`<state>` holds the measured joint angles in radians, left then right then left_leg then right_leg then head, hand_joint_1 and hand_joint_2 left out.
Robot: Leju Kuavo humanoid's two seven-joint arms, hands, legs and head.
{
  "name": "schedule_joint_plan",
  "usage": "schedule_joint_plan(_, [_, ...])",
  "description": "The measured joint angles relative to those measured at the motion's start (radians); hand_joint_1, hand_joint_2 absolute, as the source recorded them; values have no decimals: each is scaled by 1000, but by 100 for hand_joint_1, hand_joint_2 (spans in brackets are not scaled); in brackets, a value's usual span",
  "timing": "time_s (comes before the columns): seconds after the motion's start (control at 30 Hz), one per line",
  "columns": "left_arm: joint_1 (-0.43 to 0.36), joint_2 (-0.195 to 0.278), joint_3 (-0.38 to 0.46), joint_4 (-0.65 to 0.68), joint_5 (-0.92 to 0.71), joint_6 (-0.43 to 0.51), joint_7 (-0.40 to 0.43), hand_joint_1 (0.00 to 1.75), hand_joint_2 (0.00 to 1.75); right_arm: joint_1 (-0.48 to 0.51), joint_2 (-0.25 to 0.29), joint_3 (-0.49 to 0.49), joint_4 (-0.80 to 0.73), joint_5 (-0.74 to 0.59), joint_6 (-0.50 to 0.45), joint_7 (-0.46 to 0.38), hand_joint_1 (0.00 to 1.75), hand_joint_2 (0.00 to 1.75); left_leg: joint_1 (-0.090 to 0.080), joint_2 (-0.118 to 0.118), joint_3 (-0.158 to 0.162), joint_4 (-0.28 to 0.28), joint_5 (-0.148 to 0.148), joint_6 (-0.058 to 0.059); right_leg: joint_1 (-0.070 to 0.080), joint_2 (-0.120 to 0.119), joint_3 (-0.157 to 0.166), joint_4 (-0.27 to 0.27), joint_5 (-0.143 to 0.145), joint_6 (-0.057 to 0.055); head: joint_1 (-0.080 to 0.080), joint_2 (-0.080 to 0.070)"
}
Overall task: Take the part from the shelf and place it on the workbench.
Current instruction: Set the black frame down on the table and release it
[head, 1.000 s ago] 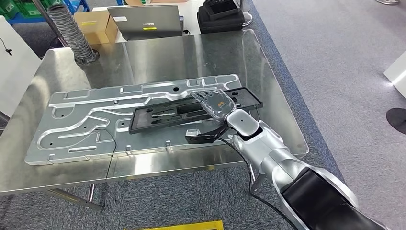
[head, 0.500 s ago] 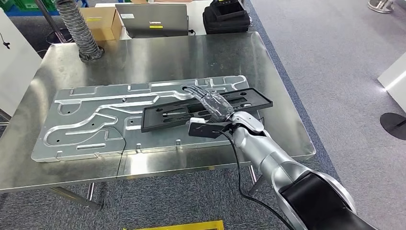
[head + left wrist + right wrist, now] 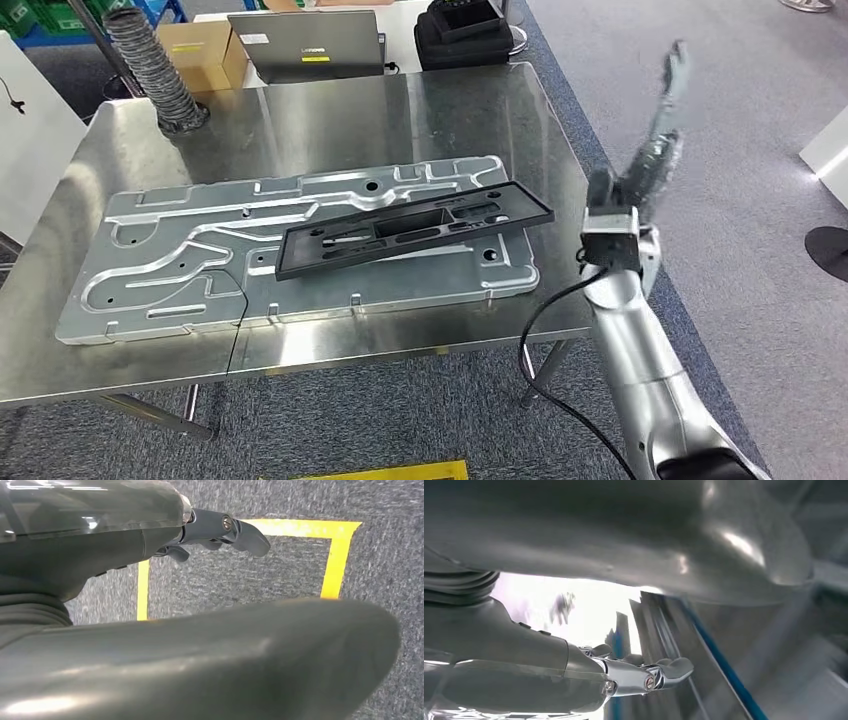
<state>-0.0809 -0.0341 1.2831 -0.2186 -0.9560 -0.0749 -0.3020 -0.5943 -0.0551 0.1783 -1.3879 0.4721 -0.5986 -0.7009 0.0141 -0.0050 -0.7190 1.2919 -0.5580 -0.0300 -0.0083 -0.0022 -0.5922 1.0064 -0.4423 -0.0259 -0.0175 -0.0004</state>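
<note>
The black flat part [image 3: 410,229] lies across the large aluminium plate [image 3: 180,255] on the steel workbench [image 3: 330,110], with nothing holding it. My right hand [image 3: 655,140] is raised off the right side of the bench, fingers stretched up and blurred, holding nothing. In the right wrist view the right hand [image 3: 574,675] has its fingers out straight and bare. My left hand [image 3: 150,535] hangs over grey carpet with its fingers extended and nothing in them.
A ribbed hose [image 3: 150,70], a cardboard box [image 3: 200,50], a laptop [image 3: 305,45] and a black case [image 3: 460,35] stand at the bench's far edge. Yellow floor tape [image 3: 335,555] runs under the left hand. Grey carpet lies right of the bench.
My right hand has lifted off the black part and swung right and up, past the bench edge. The part stays flat on the plate.
</note>
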Motion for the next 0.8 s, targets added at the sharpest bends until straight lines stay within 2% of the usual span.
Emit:
schedule_joint_plan(0.03, [1,-1,5,0,6,-1,-4,0,0,33,-9,-26,-57,67,-37,1,0,0,0,0,20,-39,27,2,0,1,3,0,-2,2,0,0])
schedule_joint_plan(0.1, [2,-2,15,0,17,-1,-12,0,0,106,-21,-80,-164,190,-81,2,0,0,-1,-1,97,-181,89,10,1,3,11,0,-7,9,0,0])
schedule_joint_plan(0.13, [1,-3,19,0,21,-1,-16,0,0,148,-26,-111,-216,238,-92,2,0,0,-3,-2,129,-239,106,15,3,3,13,1,-8,13,0,0])
schedule_joint_plan(0.17, [1,-4,22,0,23,-1,-20,0,0,191,-29,-140,-260,272,-96,2,0,0,-6,-3,147,-272,113,20,4,3,15,1,-8,18,0,0])
schedule_joint_plan(0.27, [3,-7,31,0,24,-2,-26,0,0,320,-35,-221,-351,329,-100,2,0,0,-7,-4,150,-286,117,36,3,2,16,1,-8,35,0,0])
schedule_joint_plan(0.3, [3,-8,34,0,24,-2,-26,0,0,359,-36,-247,-370,345,-100,2,0,0,-6,-3,150,-291,121,43,2,3,13,9,-20,40,0,0])
schedule_joint_plan(0.33, [2,-10,36,0,24,-2,-27,0,0,398,-37,-276,-385,363,-101,2,0,0,-4,-2,148,-295,127,50,2,3,5,35,-46,45,0,0])
schedule_joint_plan(0.37, [1,-11,37,0,23,-3,-27,0,0,439,-37,-304,-394,378,-101,2,0,0,-3,-1,144,-298,131,57,0,3,-13,82,-84,49,0,0])
schedule_joint_plan(0.43, [0,-12,38,0,23,-3,-28,0,0,524,-35,-367,-399,394,-101,3,0,0,-7,-1,130,-298,140,64,-1,4,-60,214,-165,56,0,0])
schedule_joint_plan(0.47, [1,-13,39,0,23,-3,-28,0,0,564,-32,-398,-399,394,-101,4,0,0,-8,-1,121,-296,145,65,-3,3,-74,262,-186,58,0,0])
schedule_joint_plan(0.5, [2,-14,40,0,23,-4,-28,0,0,598,-27,-427,-396,392,-101,4,0,0,-9,-1,113,-294,149,65,-4,3,-71,276,-188,59,0,0])
schedule_joint_plan(0.53, [4,-15,41,0,23,-4,-28,0,0,627,-21,-454,-391,389,-101,4,0,0,-10,-1,104,-292,154,63,-4,3,-46,249,-171,60,0,0])
schedule_joint_plan(0.57, [4,-16,41,0,23,-4,-28,0,0,650,-15,-477,-383,385,-101,4,0,0,-10,-1,95,-288,159,60,-5,3,-4,186,-143,59,0,0])
schedule_joint_plan(0.63, [3,-19,43,0,23,-4,-27,0,0,685,-3,-521,-351,382,-101,4,0,0,-11,0,81,-280,168,51,-3,3,83,47,-106,52,0,0])
schedule_joint_plan(0.67, [3,-20,43,0,23,-4,-27,0,0,698,2,-543,-328,383,-100,4,0,0,-11,0,78,-278,173,46,0,3,107,7,-97,46,0,0])
schedule_joint_plan(0.73, [3,-22,45,0,23,-3,-26,0,0,713,12,-590,-262,390,-98,5,0,0,-11,-1,78,-280,185,34,6,4,110,-5,-88,33,0,0])
schedule_joint_plan(0.8, [5,-23,46,0,23,-4,-28,0,0,720,25,-634,-185,404,-96,5,0,0,-11,-1,72,-276,185,23,2,2,99,-12,-73,18,0,0])
